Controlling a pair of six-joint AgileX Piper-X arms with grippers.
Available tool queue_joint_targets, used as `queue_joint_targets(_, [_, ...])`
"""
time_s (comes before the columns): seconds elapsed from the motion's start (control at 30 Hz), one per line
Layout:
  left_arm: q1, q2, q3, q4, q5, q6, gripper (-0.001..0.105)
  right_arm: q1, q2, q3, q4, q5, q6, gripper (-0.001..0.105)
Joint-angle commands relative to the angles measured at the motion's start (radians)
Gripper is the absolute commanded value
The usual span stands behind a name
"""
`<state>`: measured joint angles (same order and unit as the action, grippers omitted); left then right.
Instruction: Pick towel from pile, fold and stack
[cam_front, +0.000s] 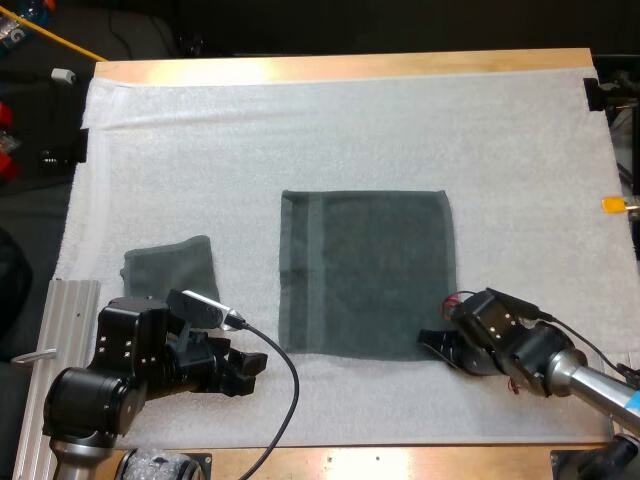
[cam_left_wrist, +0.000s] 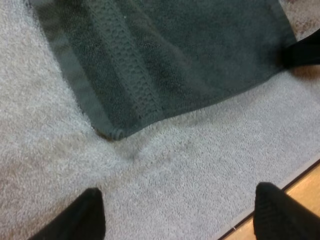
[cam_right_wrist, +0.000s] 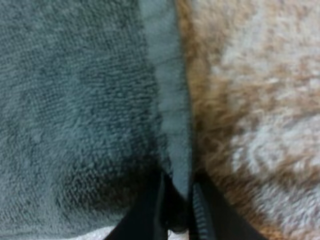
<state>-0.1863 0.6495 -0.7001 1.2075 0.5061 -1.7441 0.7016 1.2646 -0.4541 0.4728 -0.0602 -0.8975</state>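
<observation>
So there's one dark grey-green terry towel (cam_front: 370, 270) spread out flat, pretty much square, in the middle of the white fuzzy mat (cam_front: 350, 130) that covers the wooden table (cam_front: 340, 66). Its woven stripe and hem run along its left side as seen from above. A smaller dark grey-green towel (cam_front: 168, 268) sits off to the left, well apart from the flat one and partly tucked behind my left arm; honestly can't tell if it's folded or just bunched. The right gripper (cam_front: 437, 347) is right at the flat towel's near right corner, and in its own wrist view the two black fingers (cam_right_wrist: 145, 215) are pinching the towel's hem from both sides, with the cloth edge standing up between them and bare mat just beside it. The left gripper (cam_front: 250, 368) is high over the mat near the towel's near left corner but not touching it. In the left wrist view its fingers (cam_left_wrist: 85, 217) are spread wide apart with nothing but mat between them, the towel corner lies a bit ahead, and the table's edge shows beside one finger. You can also spot the other arm's dark gripper at the towel's near right corner in that same view.
</observation>
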Motion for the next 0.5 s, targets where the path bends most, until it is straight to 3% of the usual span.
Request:
queue_joint_targets(0.0, [-0.005,-0.002,-0.002,-0.002,0.008,-0.009,0.061,0.003,-0.011,0.011,0.004,-0.027,-0.003,0.0])
queue_joint_targets(0.2, [-0.005,0.029,0.011,-0.044,0.013,-0.009,0.061,0.003,-0.119,0.011,0.071,-0.022,-0.005,0.0])
queue_joint_targets(0.33, [-0.007,0.071,0.043,-0.107,0.12,-0.02,0.061,0.003,-0.182,0.011,0.161,-0.003,-0.022,0.0])
queue_joint_targets(0.47, [-0.025,0.127,0.073,-0.164,0.118,-0.046,0.061,0.003,-0.219,0.011,0.194,0.005,-0.054,0.0])
